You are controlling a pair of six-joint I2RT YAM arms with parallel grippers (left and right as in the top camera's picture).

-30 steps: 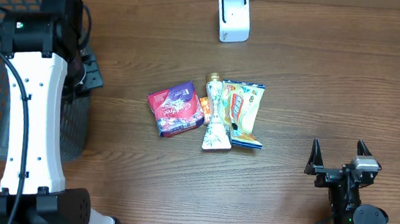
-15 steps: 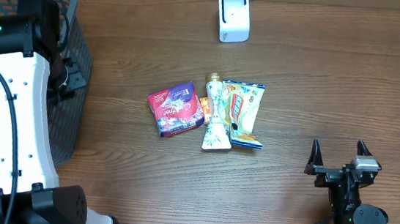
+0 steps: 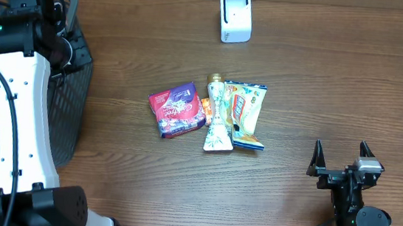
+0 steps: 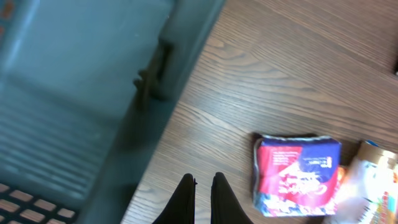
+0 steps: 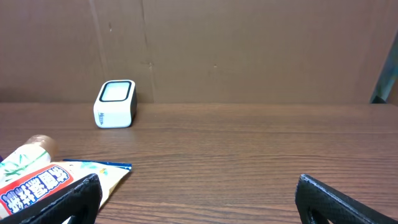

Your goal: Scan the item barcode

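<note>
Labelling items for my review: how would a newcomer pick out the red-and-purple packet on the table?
On the brown wooden table, three items lie clustered mid-table. The red-and-purple square packet is the leftmost, beside a tall white pouch. It alone is squat and dark; the pouch and the yellow-and-blue sachet are long and pale.

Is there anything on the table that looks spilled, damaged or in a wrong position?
Nothing looks spilled or damaged. The only untidy spot is in the middle: the white bottle lies on its side, crowded between the red packet and the yellow packet. The scanner stands upright and apart from them.
</note>
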